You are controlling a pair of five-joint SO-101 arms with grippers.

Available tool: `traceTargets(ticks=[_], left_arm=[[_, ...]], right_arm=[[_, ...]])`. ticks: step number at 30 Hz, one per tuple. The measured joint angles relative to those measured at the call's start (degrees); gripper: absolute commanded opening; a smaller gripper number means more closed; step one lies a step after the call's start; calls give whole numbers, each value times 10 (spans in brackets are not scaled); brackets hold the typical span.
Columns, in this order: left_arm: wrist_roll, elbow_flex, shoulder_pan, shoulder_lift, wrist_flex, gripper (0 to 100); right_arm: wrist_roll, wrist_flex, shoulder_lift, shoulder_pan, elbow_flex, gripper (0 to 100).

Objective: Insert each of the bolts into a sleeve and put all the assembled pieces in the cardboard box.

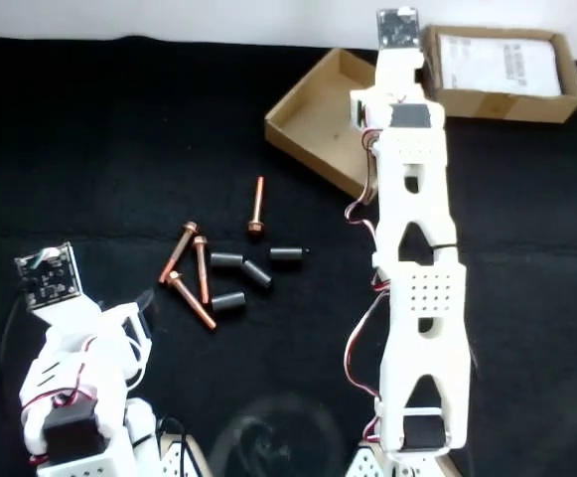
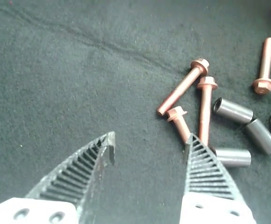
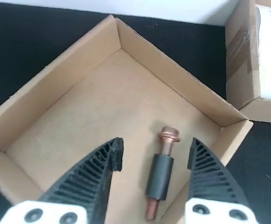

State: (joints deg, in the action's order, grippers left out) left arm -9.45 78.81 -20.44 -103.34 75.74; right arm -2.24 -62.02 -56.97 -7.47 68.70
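Left wrist view puts your left gripper (image 2: 150, 142), jaws spread and empty, well left of the cardboard box (image 3: 102, 107). It sits beside four loose bolts (image 2: 205, 107) and four sleeves (image 2: 232, 110) on the desk (image 2: 56, 70), likely lining up a pick. Over the box your right gripper (image 3: 156, 148) hangs wide apart, and one assembled piece (image 3: 159, 175) lies inside. Just right of the box, a second box (image 3: 247, 56) holds a printed sheet.
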Motion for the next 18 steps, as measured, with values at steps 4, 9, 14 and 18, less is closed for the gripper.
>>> traceTargets(ticks=[4, 9, 14, 18], left_arm=[[0, 0, 0, 0, 0, 245], [0, 0, 0, 0, 0, 245], [0, 0, -11, 0, 0, 245], [0, -1, -50, 0, 0, 245]], right_arm=[[0, -98, 0, -16, 98, 201], [0, -222, 3, -34, 235, 201], [0, -327, 7, -59, 253, 201], [0, -380, 46, -93, 253, 201]])
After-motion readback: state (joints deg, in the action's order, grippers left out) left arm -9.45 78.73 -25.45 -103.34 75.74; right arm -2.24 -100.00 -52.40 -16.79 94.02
